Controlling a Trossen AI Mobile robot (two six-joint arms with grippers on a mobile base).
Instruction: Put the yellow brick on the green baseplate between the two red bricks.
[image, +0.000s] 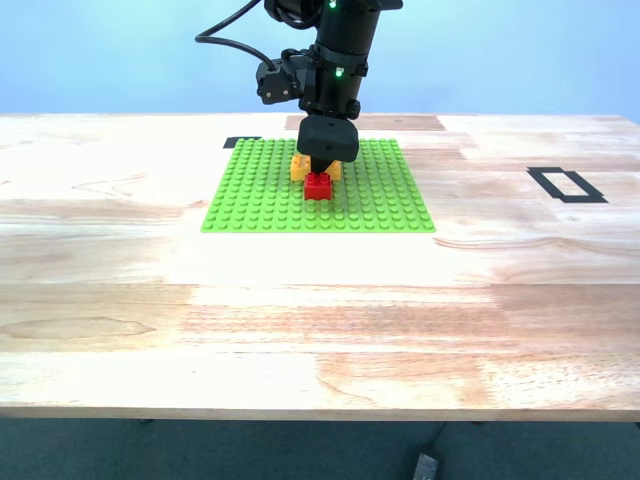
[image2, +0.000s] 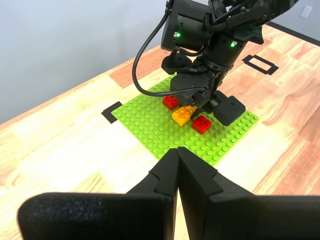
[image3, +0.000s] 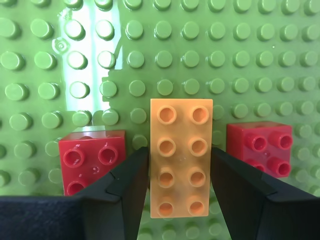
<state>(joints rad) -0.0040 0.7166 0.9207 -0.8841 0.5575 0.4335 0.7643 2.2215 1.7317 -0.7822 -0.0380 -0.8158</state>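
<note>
My first gripper (image2: 177, 170) is sitting clenched and empty, back from the green baseplate (image: 390, 205). Farther off, my second gripper (image3: 180, 172) is clasping the yellow brick (image3: 180, 157) between the two red bricks (image3: 92, 157).

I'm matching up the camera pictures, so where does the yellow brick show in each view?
Exterior view: yellow brick mid-baseplate, mostly hidden behind my second gripper.
First wrist view: yellow brick between the two red bricks.
Second wrist view: yellow brick between the jaws.
Shared landmark: green baseplate.

1st gripper (image2: 177, 165) jaws closed; 2nd gripper (image3: 181, 172) gripping.
</note>
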